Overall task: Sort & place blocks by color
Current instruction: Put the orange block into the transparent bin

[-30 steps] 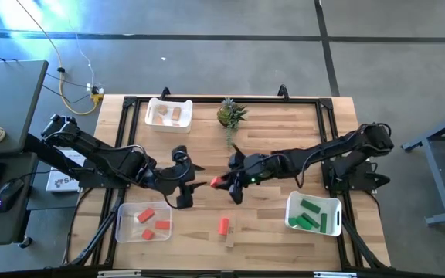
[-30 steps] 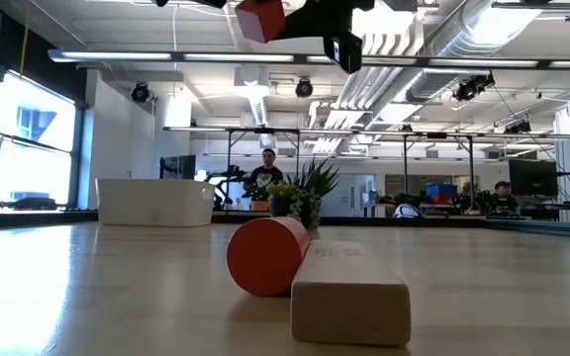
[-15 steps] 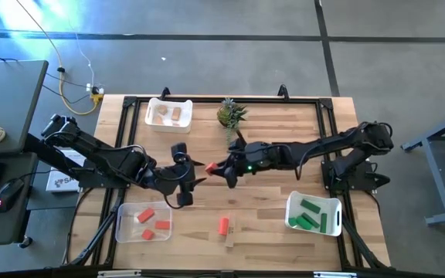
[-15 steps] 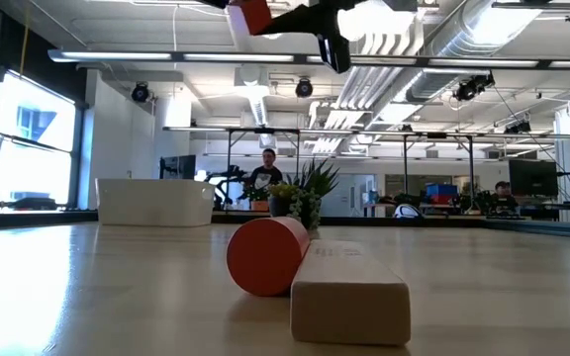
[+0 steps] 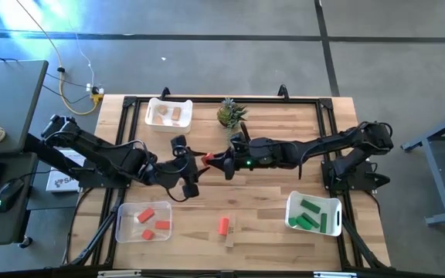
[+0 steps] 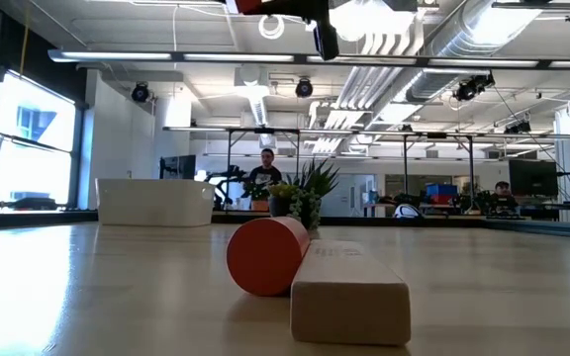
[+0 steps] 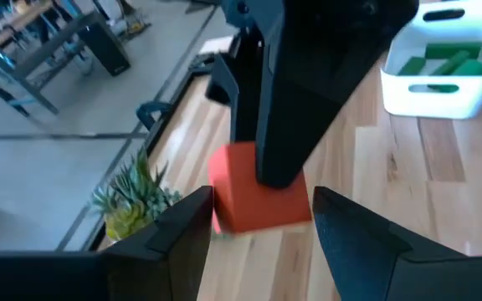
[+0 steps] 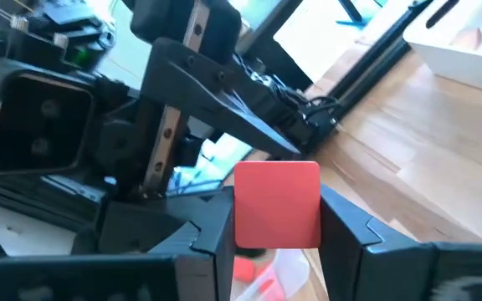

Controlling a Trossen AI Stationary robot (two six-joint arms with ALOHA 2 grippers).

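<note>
A red-orange cube [image 5: 206,158] hangs high over the middle of the table, with my right gripper [image 5: 212,160] shut on it. The cube also shows in the right wrist view [image 8: 277,205] and at the low view's top edge [image 6: 249,5]. My left gripper [image 7: 260,219] reaches in from the table's left. It is open, and its two fingers stand on either side of the cube [image 7: 253,201]. A red-orange cylinder [image 5: 223,225] and a tan bar [image 5: 230,236] lie side by side near the front edge. My right gripper pinches the cube between its two fingers by two opposite faces [image 8: 248,219]. The fingers [image 8: 212,238] reach about level from the table's right. The cube is lifted well clear of the table, with one flat face turned toward my left gripper.
A clear bin [image 5: 122,232] with red-orange blocks stands front left, a white bin [image 5: 292,210] with green blocks front right, and a white bin [image 5: 154,108] with tan blocks far left. A small potted plant [image 5: 230,114] stands at the far middle, close behind the grippers.
My right gripper has risen and gone toward the far edge and a little left with the cube, rolling as it went. That brought the cube up to my left gripper, which has turned toward it and stayed open.
</note>
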